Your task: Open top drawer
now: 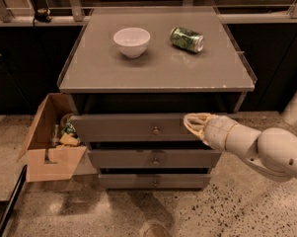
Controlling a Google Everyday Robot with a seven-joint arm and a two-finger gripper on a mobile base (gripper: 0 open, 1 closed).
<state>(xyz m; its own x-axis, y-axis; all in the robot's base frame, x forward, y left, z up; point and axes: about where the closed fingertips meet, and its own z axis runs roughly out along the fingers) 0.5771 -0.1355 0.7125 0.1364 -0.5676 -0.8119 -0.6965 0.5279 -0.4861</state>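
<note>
Three-drawer grey table [158,75]. Top drawer [123,127]: uppermost front, just under the tabletop, round knob [156,130] at centre. Hand [195,122]: at the right part of that front, right of the knob and apart from it, probably lining up for a pull; pressed together. Tabletop: white bowl [131,41] left, green can [187,38] on its side right. Speckled floor [237,211]; open cardboard box [47,149] of clutter at left. Dark cabinets [19,83] far.

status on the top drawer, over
Arm's gripper at top drawer front, right of knob. Drawer barely out, if at all. One cardboard box on floor to its left.
</note>
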